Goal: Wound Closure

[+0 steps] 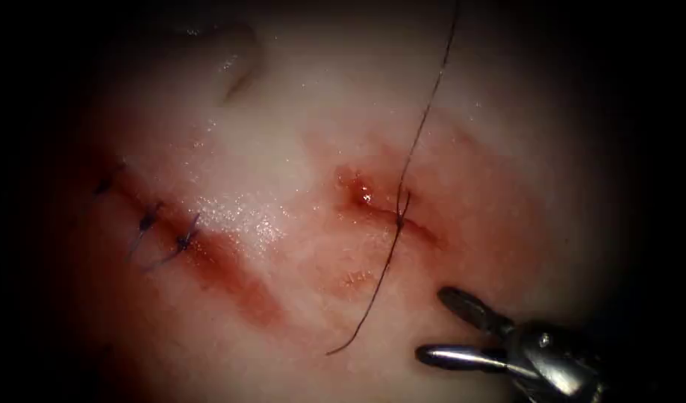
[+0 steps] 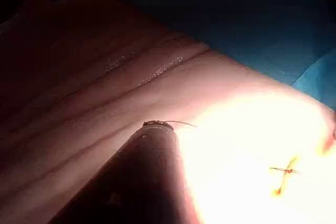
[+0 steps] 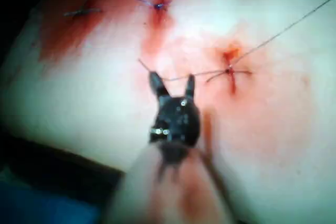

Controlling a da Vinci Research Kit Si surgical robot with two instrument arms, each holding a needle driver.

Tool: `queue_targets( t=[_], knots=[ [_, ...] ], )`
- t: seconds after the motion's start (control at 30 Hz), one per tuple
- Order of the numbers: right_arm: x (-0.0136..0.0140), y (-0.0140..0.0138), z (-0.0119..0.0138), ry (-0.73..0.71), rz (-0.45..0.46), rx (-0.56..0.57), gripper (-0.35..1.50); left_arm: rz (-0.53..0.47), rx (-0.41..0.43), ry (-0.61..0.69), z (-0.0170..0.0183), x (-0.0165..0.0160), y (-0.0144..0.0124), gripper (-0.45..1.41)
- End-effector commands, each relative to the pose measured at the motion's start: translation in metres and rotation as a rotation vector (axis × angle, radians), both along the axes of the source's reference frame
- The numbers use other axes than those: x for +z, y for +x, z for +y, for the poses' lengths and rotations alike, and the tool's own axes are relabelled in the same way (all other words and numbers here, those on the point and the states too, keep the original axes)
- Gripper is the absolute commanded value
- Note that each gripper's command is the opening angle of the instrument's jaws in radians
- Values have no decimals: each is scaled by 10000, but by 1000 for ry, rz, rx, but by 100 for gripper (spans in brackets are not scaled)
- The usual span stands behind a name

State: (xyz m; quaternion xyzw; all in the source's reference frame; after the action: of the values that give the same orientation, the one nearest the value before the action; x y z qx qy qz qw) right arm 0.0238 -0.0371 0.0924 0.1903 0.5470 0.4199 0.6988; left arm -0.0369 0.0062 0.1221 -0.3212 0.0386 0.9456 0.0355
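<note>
With my right arm's tool (image 1: 443, 325) sitting at about four o'clock in the endoscope view, I see its two jaws spread apart and holding nothing, the tips pointing toward nine and ten o'clock. From the right wrist camera the same tool (image 3: 172, 85) hovers with its jaws parted just beside a strand of thread, not touching it as far as I can tell.

The thread (image 1: 417, 134) comes down from twelve o'clock, crosses the cut (image 1: 402, 220) just right of centre at a small knot (image 1: 401, 213), and trails on toward six o'clock, where its free end lies on the tissue (image 1: 298, 149) near my open jaws. I cannot make out the needle.

Red fluid (image 1: 231, 269) stains the tissue around the cut and runs in a band toward seven o'clock. At about nine o'clock three earlier stitches (image 1: 186, 240) sit in a row along a second cut, well apart from the knot.

From the left wrist camera I see my left arm's shaft (image 2: 142, 177) over the tissue and the knotted stitch (image 2: 286, 172) in the glare; whether the left jaws are parted or closed I cannot tell.
</note>
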Motion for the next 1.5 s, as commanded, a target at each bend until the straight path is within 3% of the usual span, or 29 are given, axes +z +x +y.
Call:
queue_targets(
  t=[0.03,0.37,0.53,0.8,1.5],
  knots=[
    [4,6,8,3,3,11,109,-7,4,0,1,1,-7,-45],
    [39,9,56,-8,-27,73,109,-61,-16,18,-13,-49,-7,-45],
    [69,20,79,-21,-45,98,124,-71,-18,5,-14,-86,-11,-45],
    [89,35,89,-10,-49,120,134,-71,-13,7,-31,-99,-16,-45],
    [104,78,105,-10,-46,119,133,-89,-5,0,-39,-119,-13,-45]
  ],
)
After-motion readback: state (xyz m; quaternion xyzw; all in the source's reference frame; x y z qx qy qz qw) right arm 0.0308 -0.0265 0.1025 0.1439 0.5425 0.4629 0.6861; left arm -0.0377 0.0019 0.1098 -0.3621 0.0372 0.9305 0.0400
